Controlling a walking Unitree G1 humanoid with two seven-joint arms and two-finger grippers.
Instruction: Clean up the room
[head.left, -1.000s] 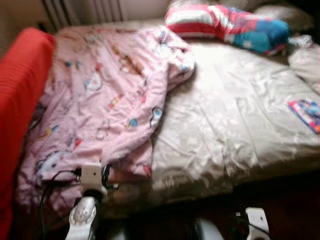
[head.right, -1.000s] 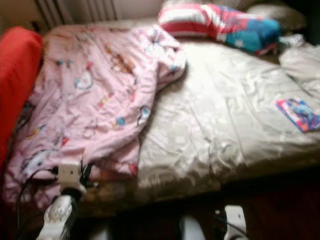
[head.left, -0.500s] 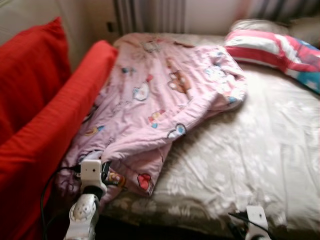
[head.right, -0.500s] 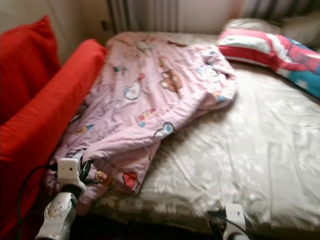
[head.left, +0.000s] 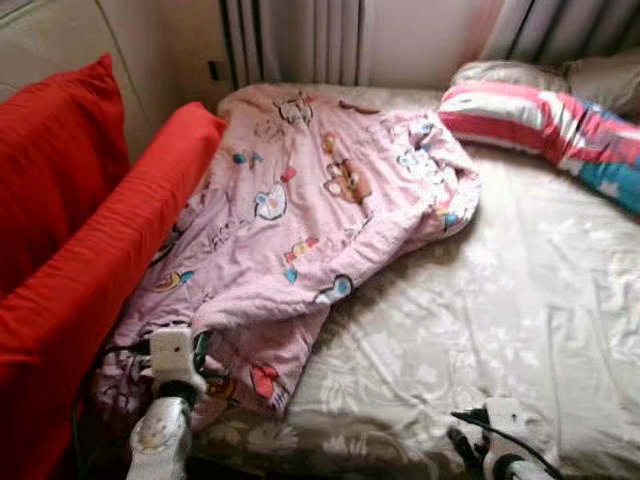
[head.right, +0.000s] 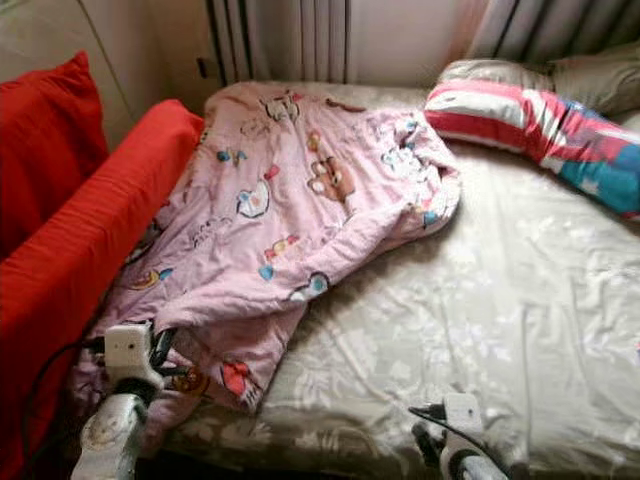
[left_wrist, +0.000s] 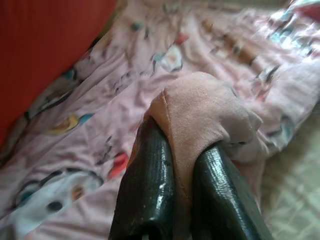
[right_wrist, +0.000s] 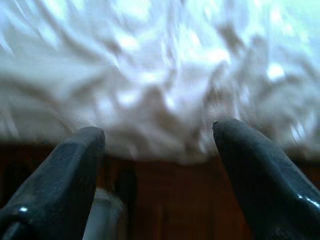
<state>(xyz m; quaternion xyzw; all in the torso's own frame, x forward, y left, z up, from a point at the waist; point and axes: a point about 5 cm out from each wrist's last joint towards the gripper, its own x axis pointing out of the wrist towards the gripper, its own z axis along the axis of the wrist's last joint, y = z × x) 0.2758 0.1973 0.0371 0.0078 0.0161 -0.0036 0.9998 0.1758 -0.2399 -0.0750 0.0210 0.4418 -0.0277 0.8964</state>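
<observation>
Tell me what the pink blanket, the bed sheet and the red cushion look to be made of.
Pink blanket: soft matte cloth, probably cotton or fleece; it bunches thickly where the left claw pinches it.
Bed sheet: thin fabric with a slight sheen and a floral pattern, finely creased; perhaps satin-weave.
Red cushion: matte woven upholstery, by its faint ribbed texture.

No readable text, label, brand, number or sign is being shown anywhere. Cartoon figures are being displayed on the pink blanket (head.left: 300, 220), but the cursive lettering among them is too blurred to read. Stripes and colour blocks are being shown on the pillow (head.left: 545, 125) beside the blanket, without words.
</observation>
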